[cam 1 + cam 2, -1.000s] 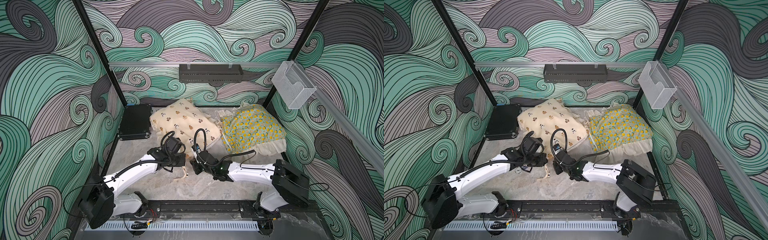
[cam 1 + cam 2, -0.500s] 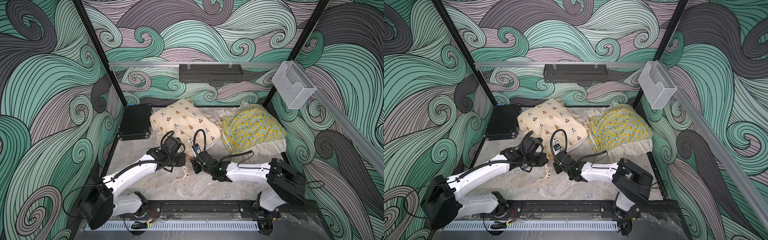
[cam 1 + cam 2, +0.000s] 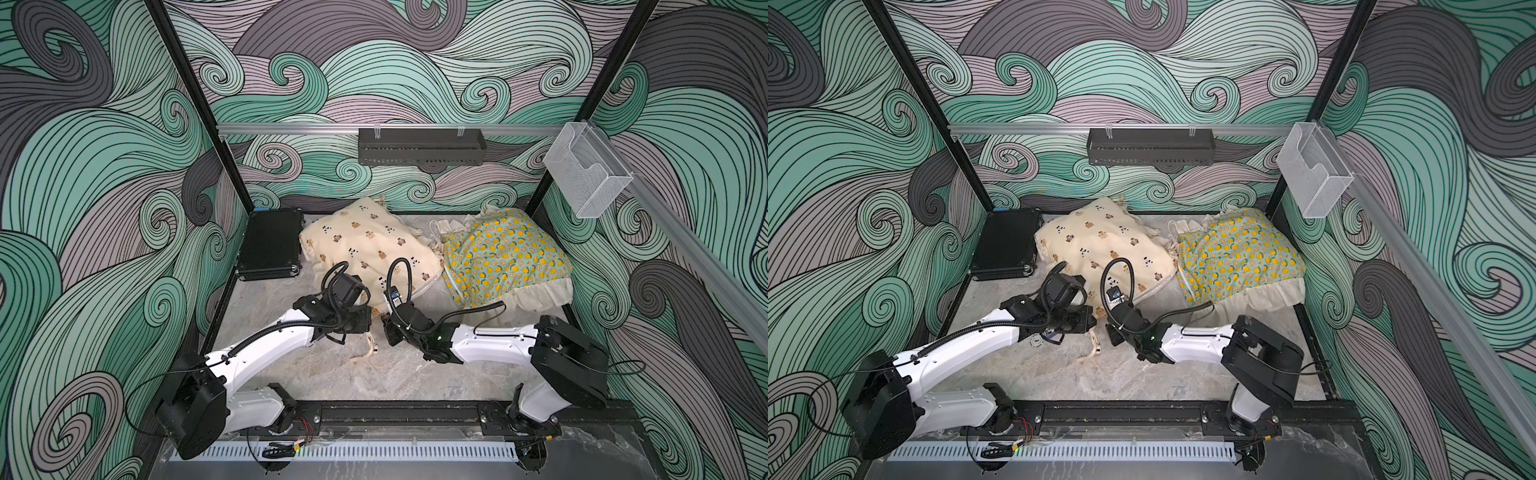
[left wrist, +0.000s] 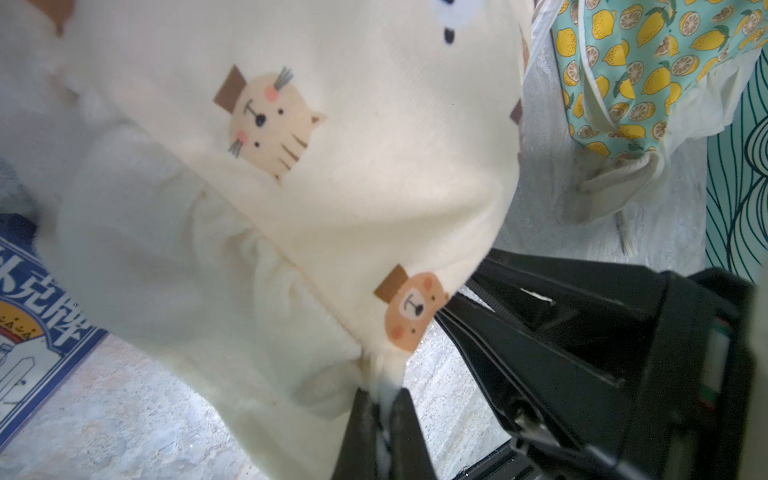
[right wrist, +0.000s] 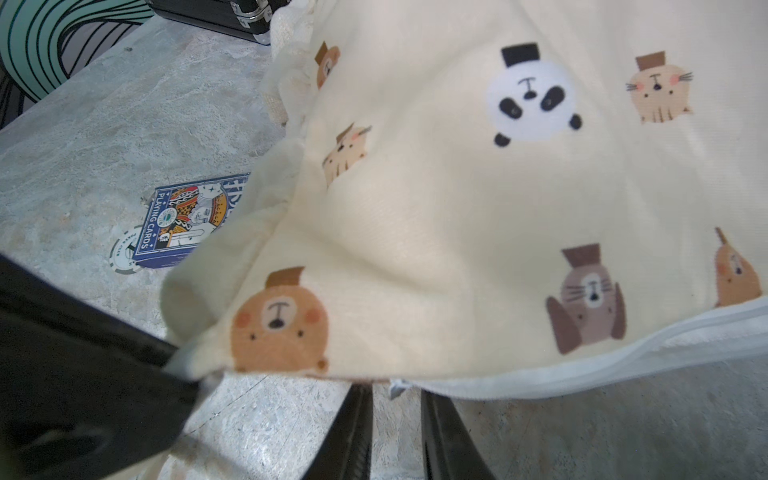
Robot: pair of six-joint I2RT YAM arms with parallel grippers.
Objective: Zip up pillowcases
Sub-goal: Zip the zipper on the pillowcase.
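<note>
The cream pillowcase [image 3: 365, 245] [image 3: 1100, 241] with animal prints lies at the back middle, its near corner pulled toward both arms. My left gripper [image 4: 384, 399] [image 3: 371, 322] is shut on that corner's cream fabric [image 4: 332, 166]. My right gripper [image 5: 395, 399] [image 3: 388, 328] is just to the right of it at the same corner, open by a narrow gap. The small white zipper pull [image 5: 397, 386] hangs between its fingertips, with the white zipper tape [image 5: 582, 361] running off along the pillowcase edge [image 5: 457, 208]. The teal lemon pillowcase [image 3: 503, 253] [image 4: 623, 62] lies to the right, untouched.
A black ribbed hard case [image 3: 270, 245] stands at the back left. A blue deck of playing cards [image 5: 187, 220] and a poker chip [image 5: 122, 253] lie partly under the cream fabric. A loose cream tie [image 3: 368, 353] trails on the table. Black shelf [image 3: 419, 147] and clear bin [image 3: 582, 174] hang on the walls.
My right arm has shifted slightly left toward the cream corner and its jaws have narrowed. The left gripper keeps its hold and has not moved.
</note>
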